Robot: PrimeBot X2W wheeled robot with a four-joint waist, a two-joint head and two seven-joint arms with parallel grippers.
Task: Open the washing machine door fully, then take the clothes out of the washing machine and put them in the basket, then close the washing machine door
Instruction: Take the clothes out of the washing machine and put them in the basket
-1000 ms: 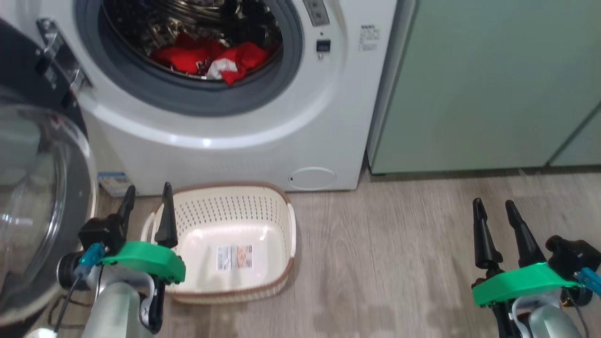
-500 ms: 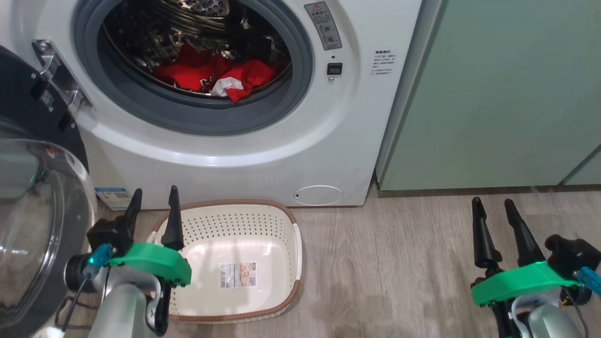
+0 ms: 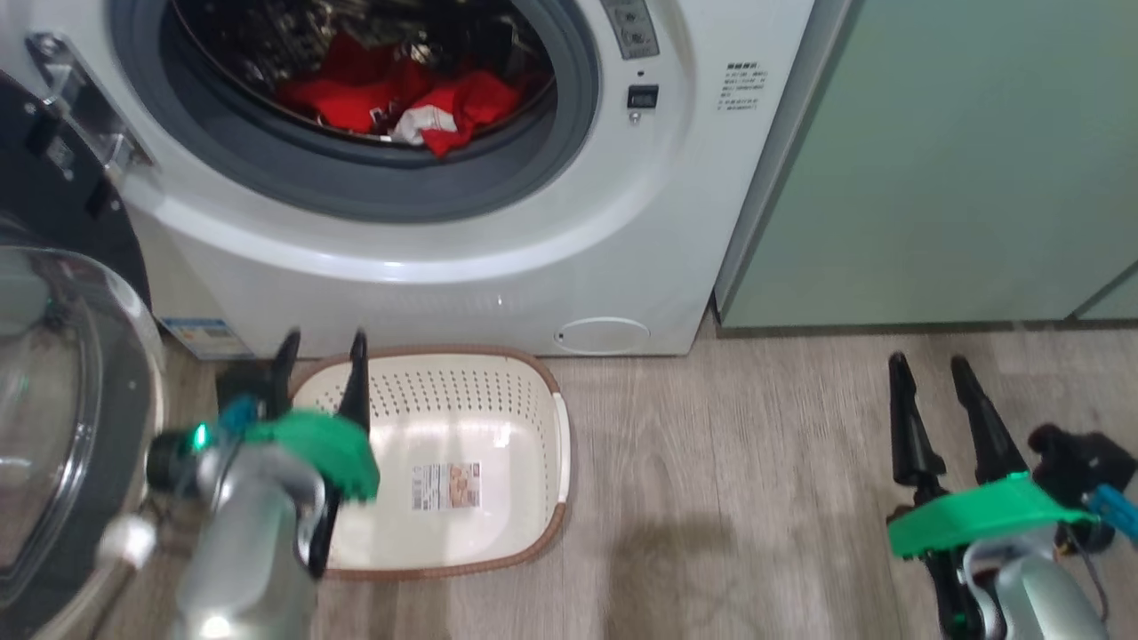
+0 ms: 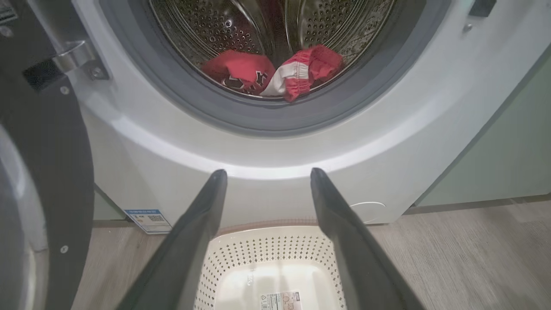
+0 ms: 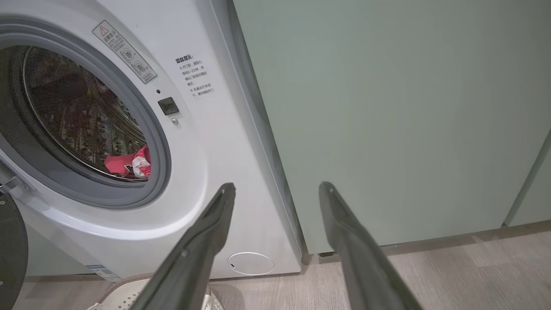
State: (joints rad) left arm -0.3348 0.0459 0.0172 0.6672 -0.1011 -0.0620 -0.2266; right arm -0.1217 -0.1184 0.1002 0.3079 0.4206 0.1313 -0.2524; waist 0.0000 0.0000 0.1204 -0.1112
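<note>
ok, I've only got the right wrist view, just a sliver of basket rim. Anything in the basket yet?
Observer: No. Head view: the basket is empty apart from a label on its bottom.
Operator: Where's the left gripper?
Observer: The left gripper is open, hanging over the basket's left side and pointing at the washing machine.
Operator: How do the clothes sit?
Observer: Left wrist view: the clothes lie as two red bundles side by side at the front lip of the drum, with white stripes on the right one.
</note>
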